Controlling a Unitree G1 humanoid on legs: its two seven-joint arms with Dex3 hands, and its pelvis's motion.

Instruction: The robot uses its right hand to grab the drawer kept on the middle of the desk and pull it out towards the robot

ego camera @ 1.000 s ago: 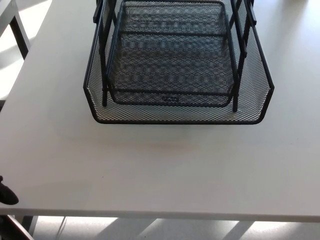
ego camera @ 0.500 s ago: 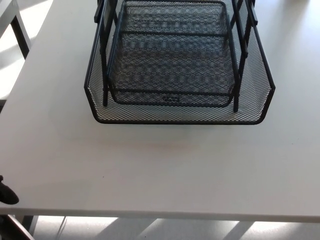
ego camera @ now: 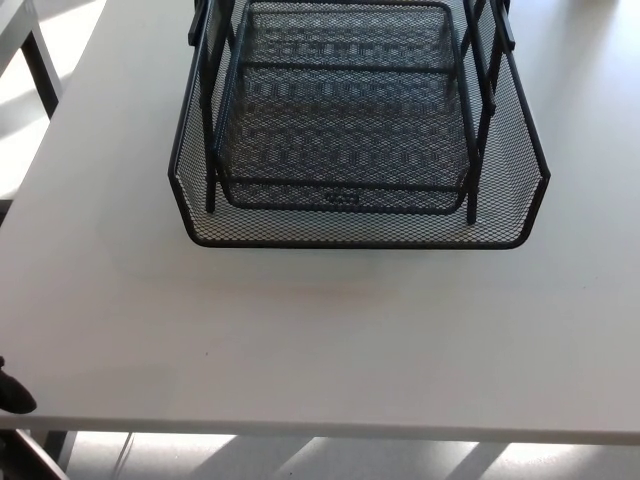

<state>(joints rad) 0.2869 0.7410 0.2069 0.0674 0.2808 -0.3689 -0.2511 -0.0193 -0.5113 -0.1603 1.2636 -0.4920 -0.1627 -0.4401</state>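
Note:
A black wire-mesh drawer unit [ego camera: 355,240] stands at the middle of the white desk [ego camera: 320,340], reaching past the top of the head view. Its wide lower tray sticks out toward me, with a low front wall. A narrower upper tray [ego camera: 345,120] sits above it between black upright posts. Only a small black part of my left hand [ego camera: 14,395] shows at the bottom left edge, beside the desk's front corner and far from the drawer. My right hand is out of the picture.
The desk's front edge [ego camera: 320,432] runs along the bottom of the view, with sunlit floor below it. A second white table with a dark leg [ego camera: 42,70] stands at the top left, apart from the desk.

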